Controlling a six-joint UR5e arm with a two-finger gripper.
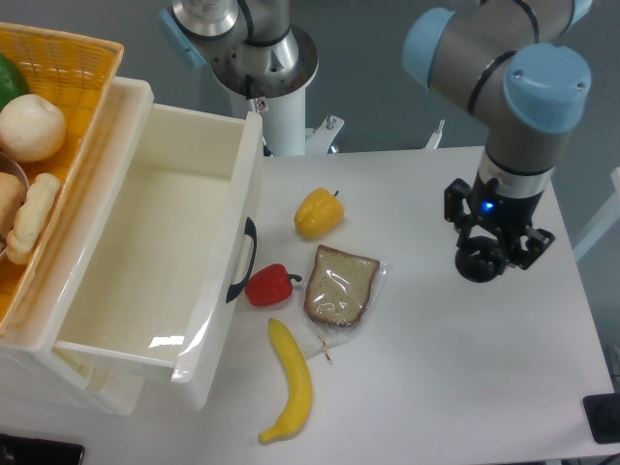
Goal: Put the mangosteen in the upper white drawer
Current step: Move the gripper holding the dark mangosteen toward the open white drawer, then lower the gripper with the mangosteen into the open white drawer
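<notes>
Mangosteen (480,263) in jaws, above table (436,368)

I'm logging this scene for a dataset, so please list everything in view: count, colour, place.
upper white drawer: one, white with black handle, pulled open at left, nothing visible inside
orange wicker basket: one, orange, top left behind the drawer, holding pale and green items
yellow pepper: one, yellow, table centre
red pepper: one, red, by the drawer handle
bread slice: one, brown, in clear wrap, right of the red pepper
banana: one, yellow, front of table
table: one, white
mangosteen: one, near-black, in the gripper
gripper: one, black, at right, closed around the mangosteen
</notes>
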